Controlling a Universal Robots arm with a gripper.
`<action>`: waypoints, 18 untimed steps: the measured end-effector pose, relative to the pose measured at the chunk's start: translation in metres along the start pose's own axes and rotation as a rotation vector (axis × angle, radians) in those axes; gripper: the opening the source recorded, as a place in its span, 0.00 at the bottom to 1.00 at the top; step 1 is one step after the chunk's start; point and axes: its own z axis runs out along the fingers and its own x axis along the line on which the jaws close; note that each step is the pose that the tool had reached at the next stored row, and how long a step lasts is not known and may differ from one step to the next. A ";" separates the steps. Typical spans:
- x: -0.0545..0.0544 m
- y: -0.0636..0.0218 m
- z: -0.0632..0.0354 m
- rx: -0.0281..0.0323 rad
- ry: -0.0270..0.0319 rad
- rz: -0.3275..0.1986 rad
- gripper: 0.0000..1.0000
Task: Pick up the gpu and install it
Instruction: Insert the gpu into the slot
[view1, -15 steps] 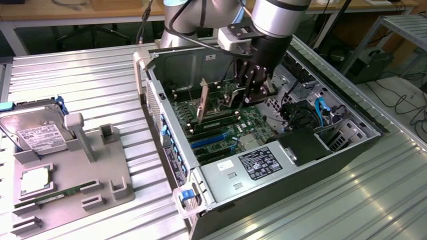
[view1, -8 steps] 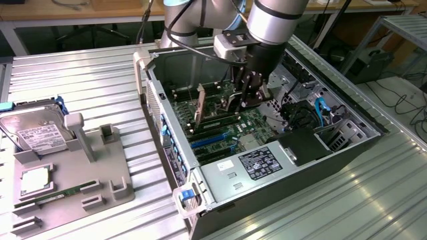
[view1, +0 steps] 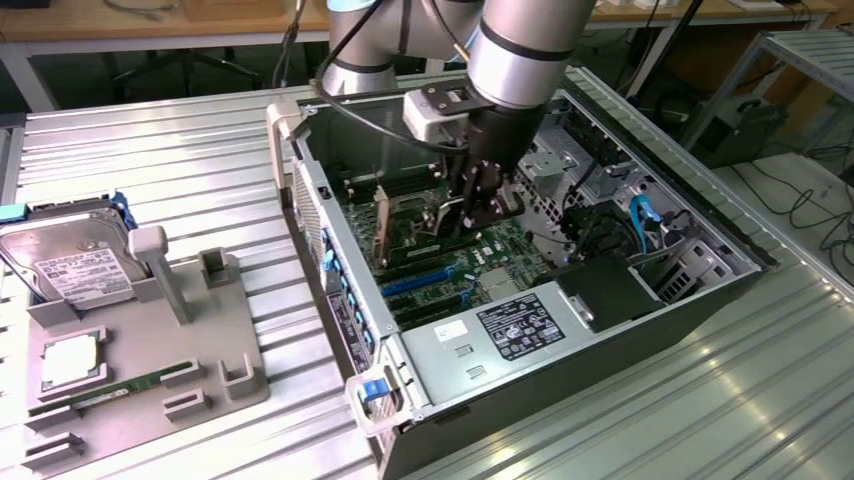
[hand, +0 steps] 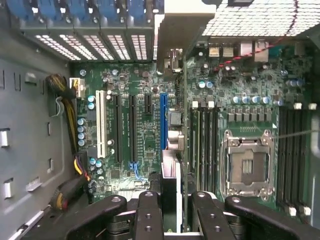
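Inside the open black tower computer case (view1: 694, 300), lying on its side on the ribbed metal table (view1: 160, 160), the silver Universal Robots arm (view1: 527, 50) reaches down over the green motherboard (view1: 501, 245). Its black two-fingered gripper (view1: 478, 205) is clamped on the gpu (view1: 390, 232) — a thin black expansion card held on edge, with its long silver metal bracket (view1: 379, 215) towards the exterior view's left. In the wrist view the gripper (hand: 171, 212) shows its fingers (hand: 148, 215) pressed against either face of the card (hand: 170, 192), which runs away from the camera to the silver bracket (hand: 175, 30) by the case's rear slot openings. The card stands just above the motherboard (hand: 145, 130), beside the blue expansion slot (hand: 163, 125); whether its edge is seated in a slot I cannot tell.

To the exterior view's left, well apart from the case, a grey plastic parts holder (view1: 147, 360) sits on the table. A silver hard drive with a white label (view1: 67, 260) leans at its far end, a square silver processor (view1: 70, 362) lies flat in it, and a narrow green memory stick (view1: 114, 392) lies nearer the front edge.
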 end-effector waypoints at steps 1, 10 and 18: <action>0.000 -0.0002 0.0019 -0.0001 0.0000 -0.001 0.28; -0.001 0.0024 0.0185 0.0006 -0.0004 0.025 0.28; -0.001 0.0105 0.0325 0.0011 -0.0006 0.045 0.28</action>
